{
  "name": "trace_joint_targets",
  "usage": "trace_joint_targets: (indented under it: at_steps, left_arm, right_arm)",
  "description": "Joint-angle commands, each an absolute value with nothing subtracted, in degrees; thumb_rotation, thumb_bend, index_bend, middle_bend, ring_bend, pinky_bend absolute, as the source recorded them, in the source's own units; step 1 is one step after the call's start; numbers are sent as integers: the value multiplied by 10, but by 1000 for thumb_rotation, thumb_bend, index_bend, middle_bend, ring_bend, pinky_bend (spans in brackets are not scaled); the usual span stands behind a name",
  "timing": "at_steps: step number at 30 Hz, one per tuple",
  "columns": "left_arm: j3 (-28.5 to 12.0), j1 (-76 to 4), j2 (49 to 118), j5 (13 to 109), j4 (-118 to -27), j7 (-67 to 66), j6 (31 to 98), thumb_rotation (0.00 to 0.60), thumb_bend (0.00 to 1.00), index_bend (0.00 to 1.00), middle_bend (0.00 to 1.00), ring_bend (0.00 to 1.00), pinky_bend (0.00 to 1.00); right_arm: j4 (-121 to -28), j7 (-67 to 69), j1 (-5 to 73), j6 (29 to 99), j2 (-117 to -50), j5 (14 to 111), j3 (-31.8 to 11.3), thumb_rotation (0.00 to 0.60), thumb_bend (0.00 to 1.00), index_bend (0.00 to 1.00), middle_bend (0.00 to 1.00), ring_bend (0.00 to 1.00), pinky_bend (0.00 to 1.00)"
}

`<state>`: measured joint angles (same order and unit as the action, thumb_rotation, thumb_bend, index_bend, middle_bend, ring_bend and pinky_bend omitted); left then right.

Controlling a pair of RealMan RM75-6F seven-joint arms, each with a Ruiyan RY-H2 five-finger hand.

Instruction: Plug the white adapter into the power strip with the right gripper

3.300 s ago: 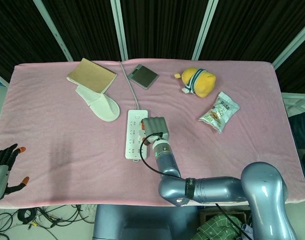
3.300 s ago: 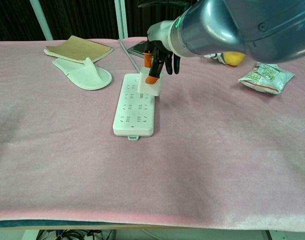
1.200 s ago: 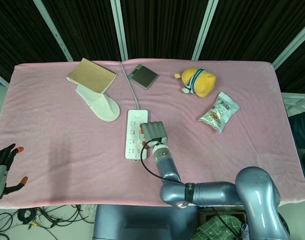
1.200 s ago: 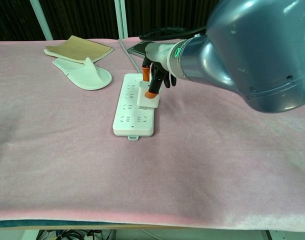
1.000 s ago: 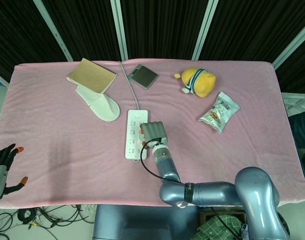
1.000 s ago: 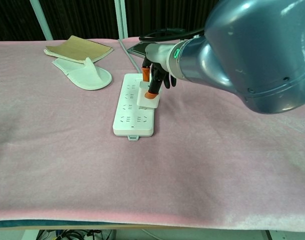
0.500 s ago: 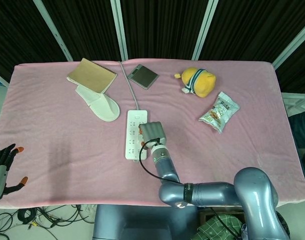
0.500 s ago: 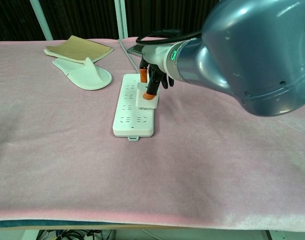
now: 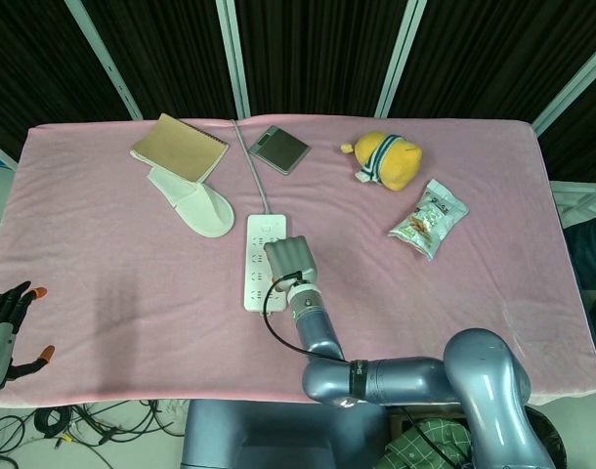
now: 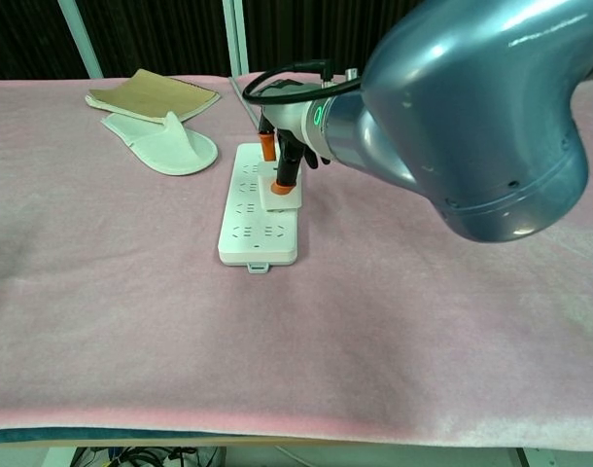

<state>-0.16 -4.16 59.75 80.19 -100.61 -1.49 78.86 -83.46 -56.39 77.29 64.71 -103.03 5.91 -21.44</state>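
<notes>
Power strip [image 10: 259, 206] lies flat near the middle of the pink-covered table [image 9: 132, 293], its grey cable [image 9: 253, 171] running to the far edge. White adapter [image 10: 283, 196] sits on the strip's right-hand row of sockets, about midway along its length, pinched by the orange-tipped fingers [image 10: 280, 183] of the right hand [image 10: 285, 156]; whether it is fully seated cannot be told. In the head view the back of the right hand [image 9: 289, 259] covers the adapter. Left hand [image 9: 7, 327] hangs off the table's near left corner, fingers spread, holding nothing. Toward the far left corner lie a brown notebook [image 9: 180, 147] and a white slipper [image 9: 194, 203], touching. Dark wallet [image 9: 279, 149] sits by the far edge; yellow plush toy [image 9: 386, 159] and snack packet [image 9: 429, 218] occupy the far right.
</notes>
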Motion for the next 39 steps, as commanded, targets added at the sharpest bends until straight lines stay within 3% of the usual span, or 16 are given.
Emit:
trace_joint_targets:
  at_steps: [1, 17, 39]
  left_arm:
    - [-2, -42, 597, 802, -1006, -15, 788, 600, 276, 105, 12, 5, 4]
    - [-1, -42, 597, 801, -1006, -14, 788, 600, 275, 105, 12, 5, 5]
    - [-2, -42, 597, 800, -1006, -13, 788, 600, 275, 105, 12, 5, 4]
  right_arm:
    - [-833, -568, 773, 648, -1033, 60, -216, 600, 515, 920, 680, 669, 519]
    - [-808, -578, 768, 635, -1053, 56, -218, 600, 567, 997, 761, 722, 535]
    - [-815, -551, 747, 612, -1065, 76, -220, 600, 647, 1000, 821, 767, 556]
